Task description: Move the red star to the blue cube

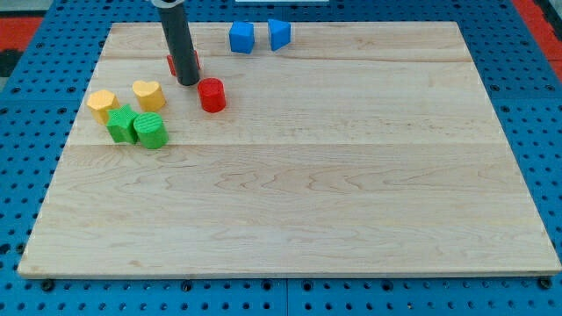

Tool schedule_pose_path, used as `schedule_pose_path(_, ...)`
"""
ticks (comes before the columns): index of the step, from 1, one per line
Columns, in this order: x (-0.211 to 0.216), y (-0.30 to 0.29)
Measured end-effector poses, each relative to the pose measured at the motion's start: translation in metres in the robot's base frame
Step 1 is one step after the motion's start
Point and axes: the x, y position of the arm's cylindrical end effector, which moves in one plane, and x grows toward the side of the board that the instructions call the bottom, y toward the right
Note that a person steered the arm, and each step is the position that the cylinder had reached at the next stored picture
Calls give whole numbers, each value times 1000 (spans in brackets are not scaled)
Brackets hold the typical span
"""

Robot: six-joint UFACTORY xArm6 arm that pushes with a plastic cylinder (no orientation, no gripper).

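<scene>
My tip point(188, 82), a bare rod with no fingers to open or hold anything, stood against the mostly hidden red star point(195, 62) well left of the blue cube point(241, 38), so an off-centre shove could have spun it aside across the tabletop point(351, 175).

A pale wooden board point(334, 193) lies on a blue perforated surface point(26, 202) under even light

Our straight dark grey rod, smooth and cylindrical, matte with a faint sheen, our tip point(188, 82) blunt, round-ended.
</scene>
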Motion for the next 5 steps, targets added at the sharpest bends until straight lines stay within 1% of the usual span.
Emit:
schedule_pose_path(1,10,-14)
schedule_pose_path(2,-5,-36)
schedule_pose_path(3,-40,-29)
schedule_pose_path(4,-65,-13)
schedule_pose_path(5,-54,-19)
